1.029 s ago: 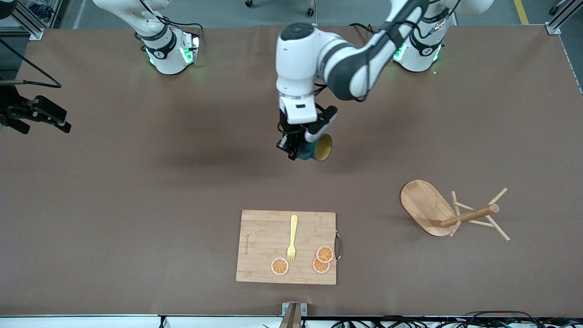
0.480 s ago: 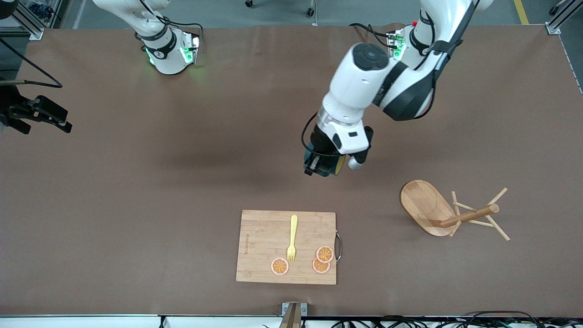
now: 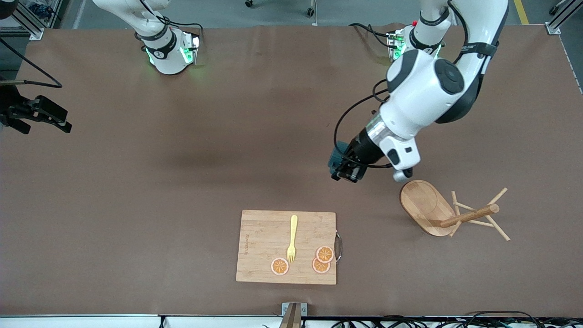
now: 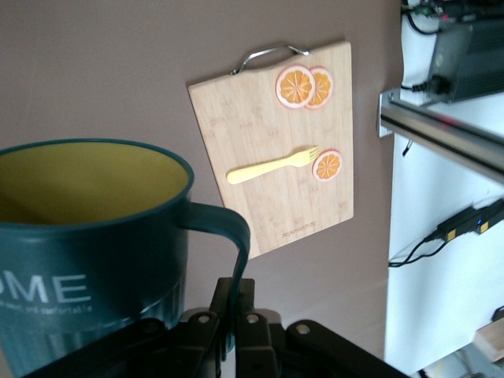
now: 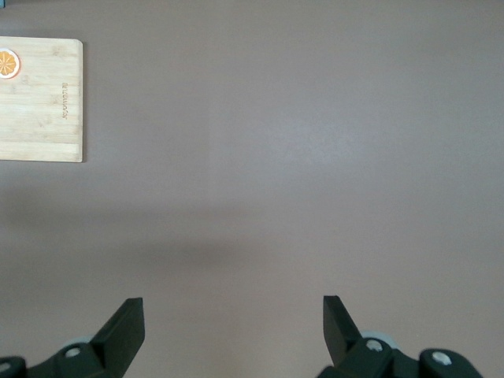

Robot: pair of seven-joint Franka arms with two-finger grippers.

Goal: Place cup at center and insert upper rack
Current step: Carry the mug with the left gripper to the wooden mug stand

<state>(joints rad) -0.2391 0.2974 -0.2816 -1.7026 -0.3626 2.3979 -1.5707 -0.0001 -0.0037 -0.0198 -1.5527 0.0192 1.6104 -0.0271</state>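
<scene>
- Cup, dark teal with a yellowish inside and white lettering on its side, is held up in the air by the left end effector, over bare counter between the cutting board and the standing upper rack.
- Left end effector is clamped tight on the cup's handle; in the left wrist view the handle runs down between the black fingers, and the cup's mouth faces up in that view.
- From the front view only a sliver of the teal cup shows beside the left arm's wrist; the rest is hidden by the arm.
- Upper rack, a light wooden mug tree, stands upright on the counter toward the left arm's end, its oval base flat on the counter and its post rising with the thin pegs sticking out.
- Cutting board lies flat on the counter, nearer to the front camera than the held cup. It carries a yellow fork and three orange slices, and has a metal handle on its edge.
- Right end effector waits over bare counter toward the right arm's end, its fingers spread wide with nothing between them.
</scene>
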